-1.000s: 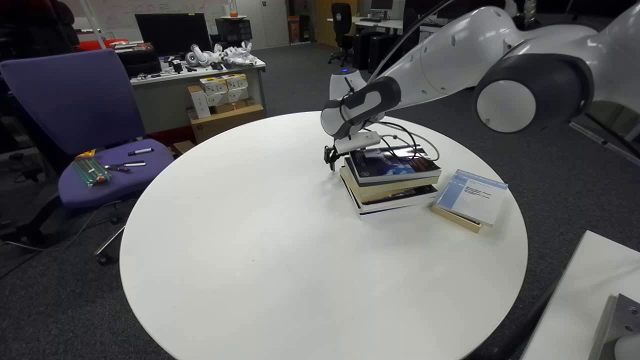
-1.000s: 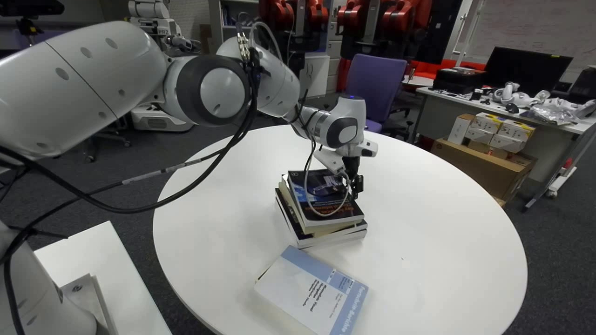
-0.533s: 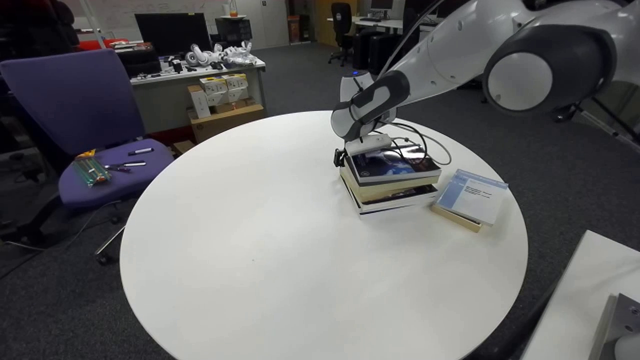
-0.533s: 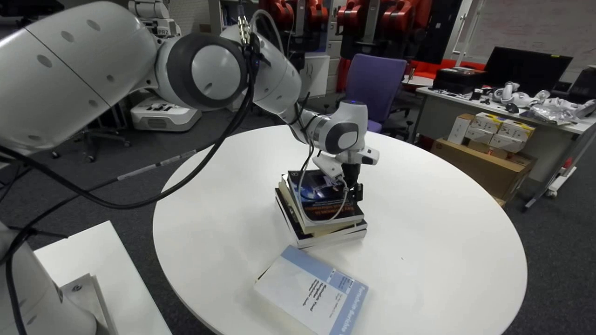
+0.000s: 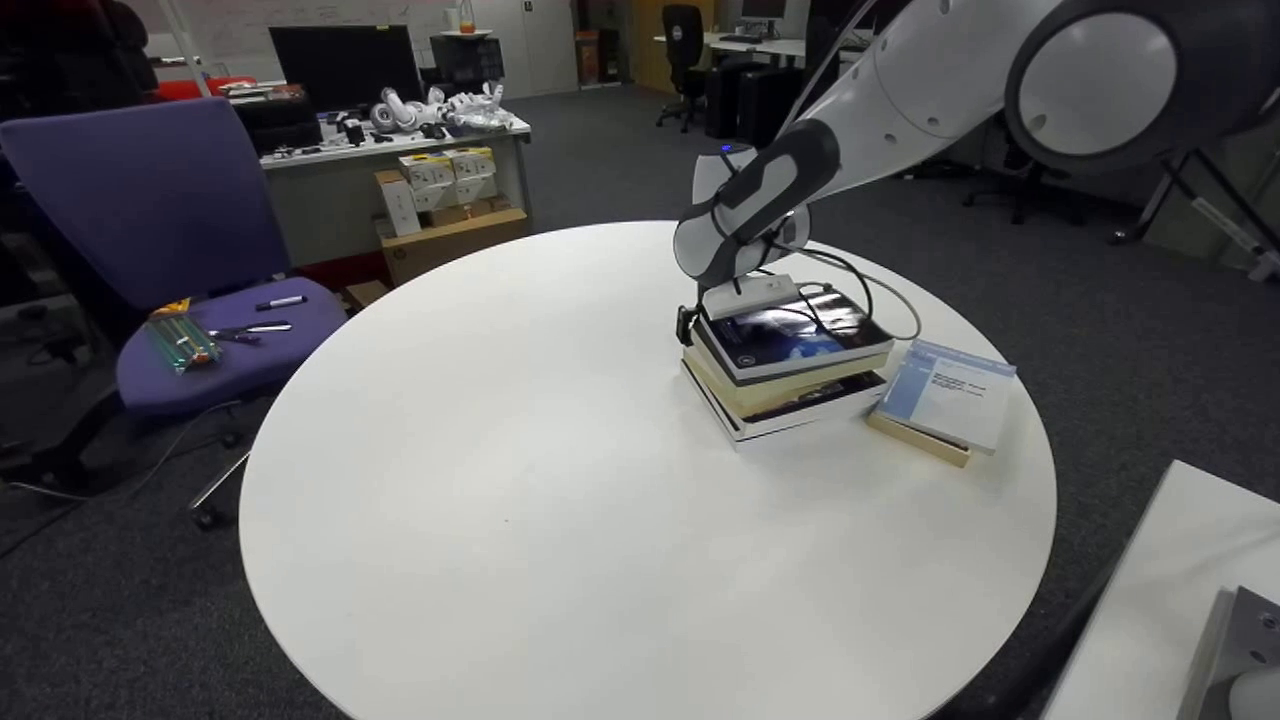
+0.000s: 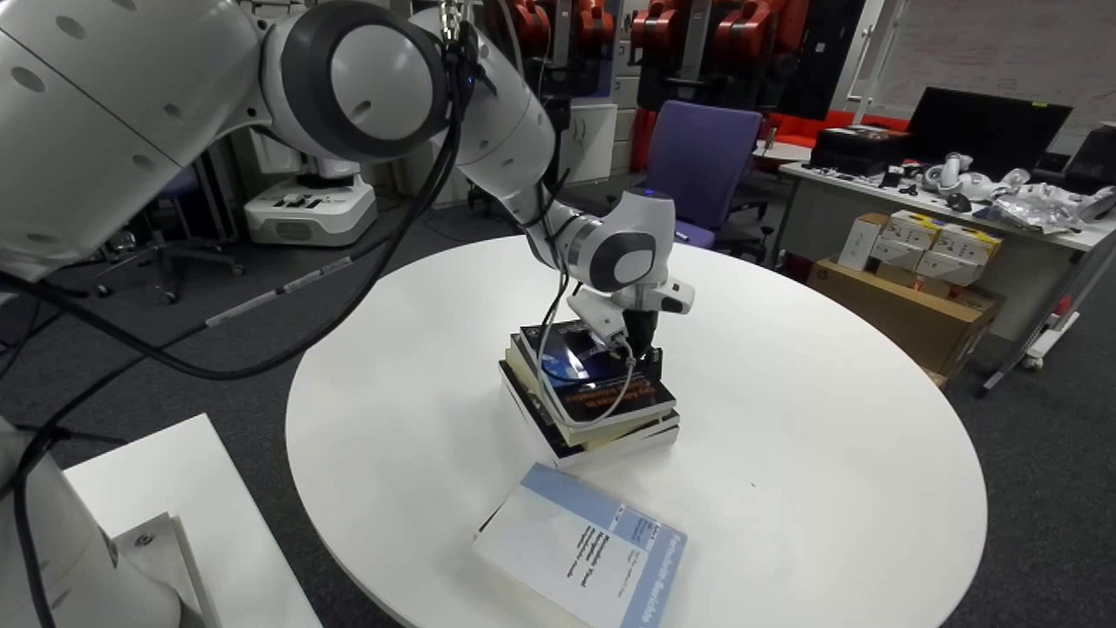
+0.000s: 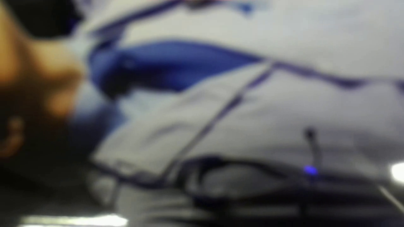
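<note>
The book stack (image 5: pixel 800 372) stands just beside the blue-and-white paperback (image 6: pixel 580 549); the gripper (image 5: pixel 688 328), jaws spread wide, seems to touch the stack's edge away from that paperback. Expect heavy, slick-covered, loose books: best held low, from both sides.

In an exterior view, two piles of books (image 5: pixel 800 345) (image 5: pixel 947 395) are lying on one round table (image 5: pixel 480 470); one purple chair (image 5: pixel 150 200) is standing left.
</note>
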